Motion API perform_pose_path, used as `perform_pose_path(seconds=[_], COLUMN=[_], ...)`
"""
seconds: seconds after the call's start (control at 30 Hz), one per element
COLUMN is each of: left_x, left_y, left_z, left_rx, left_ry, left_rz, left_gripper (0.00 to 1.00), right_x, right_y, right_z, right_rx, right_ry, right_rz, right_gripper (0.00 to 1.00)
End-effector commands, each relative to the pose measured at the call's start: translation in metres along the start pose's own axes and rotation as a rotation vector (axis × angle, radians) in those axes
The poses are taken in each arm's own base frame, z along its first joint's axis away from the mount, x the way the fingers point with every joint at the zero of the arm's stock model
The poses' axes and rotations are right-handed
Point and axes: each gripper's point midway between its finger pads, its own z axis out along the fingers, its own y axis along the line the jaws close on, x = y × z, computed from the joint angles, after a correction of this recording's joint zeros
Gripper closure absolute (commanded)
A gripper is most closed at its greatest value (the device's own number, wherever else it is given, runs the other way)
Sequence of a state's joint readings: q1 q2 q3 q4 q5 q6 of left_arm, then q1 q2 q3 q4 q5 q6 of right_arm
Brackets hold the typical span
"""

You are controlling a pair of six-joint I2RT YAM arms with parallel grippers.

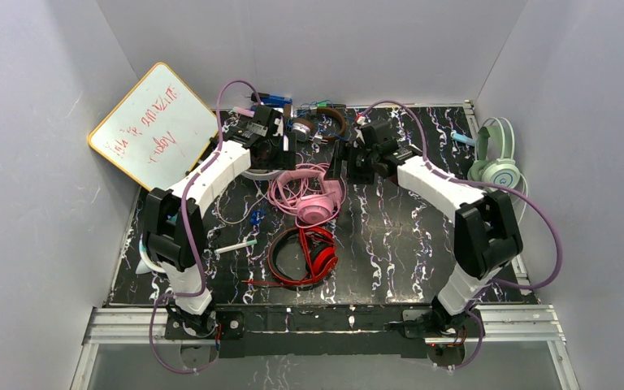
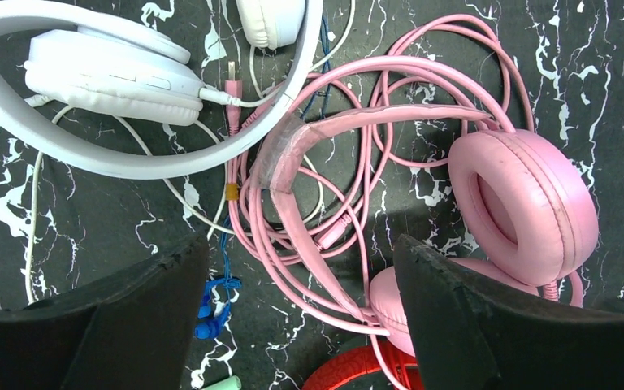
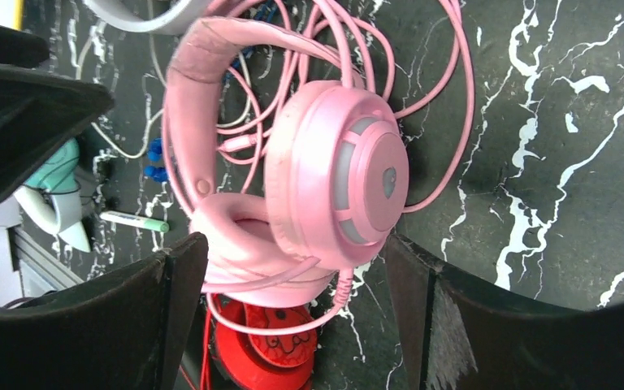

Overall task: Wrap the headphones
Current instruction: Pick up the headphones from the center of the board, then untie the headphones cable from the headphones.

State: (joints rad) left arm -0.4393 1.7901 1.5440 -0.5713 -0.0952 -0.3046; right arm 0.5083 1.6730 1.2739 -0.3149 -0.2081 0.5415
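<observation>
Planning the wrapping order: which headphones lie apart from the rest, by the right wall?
The mint green headphones, alone at the far right edge; the pink headphones and red headphones lie close together in the middle.

red handwriting on whiteboard (image 1: 158, 130), illegible

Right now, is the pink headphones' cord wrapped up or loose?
Loose: the pink cord lies in messy loops, not wound around the pink headphones.
</observation>
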Motion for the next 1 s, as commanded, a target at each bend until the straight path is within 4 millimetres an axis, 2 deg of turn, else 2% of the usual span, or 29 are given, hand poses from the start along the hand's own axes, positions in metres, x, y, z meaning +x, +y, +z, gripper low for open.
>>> perform_pose_path(seconds=[0.0,0.17,0.23,0.43,0.6,0.8,0.9,0.97], left_x=[-0.007,-0.003,-0.002,0.004,0.013,0.018,0.022,0.025], left_y=[0.009,0.011,0.01,0.005,-0.003,-0.012,-0.005,0.005], left_z=[-0.015,-0.011,-0.008,0.011,0.035,0.047,0.051,0.055], left_rx=[-0.021,-0.019,-0.015,0.014,0.059,0.103,0.064,0.008], left_ry=[-0.041,-0.025,-0.016,0.03,0.099,0.148,0.177,0.198], left_rz=[-0.024,-0.014,-0.007,0.049,0.111,0.131,0.134,0.143], left_gripper=[0.17,0.16,0.16,0.17,0.18,0.2,0.23,0.31], right_x=[0.015,0.035,0.045,0.059,0.064,0.066,0.064,0.063], right_y=[-0.019,-0.039,-0.046,-0.062,-0.063,-0.062,-0.061,-0.061], right_z=[0.016,0.019,0.017,0.01,0.006,0.006,0.006,0.006], right_rx=[0.065,0.12,0.135,0.152,0.134,0.12,0.121,0.121], right_ry=[0.075,0.117,0.142,0.154,0.157,0.164,0.161,0.157], right_rz=[0.001,-0.021,-0.028,-0.014,-0.011,-0.015,-0.015,-0.015], right_gripper=[0.14,0.18,0.23,0.31,0.31,0.3,0.31,0.31])
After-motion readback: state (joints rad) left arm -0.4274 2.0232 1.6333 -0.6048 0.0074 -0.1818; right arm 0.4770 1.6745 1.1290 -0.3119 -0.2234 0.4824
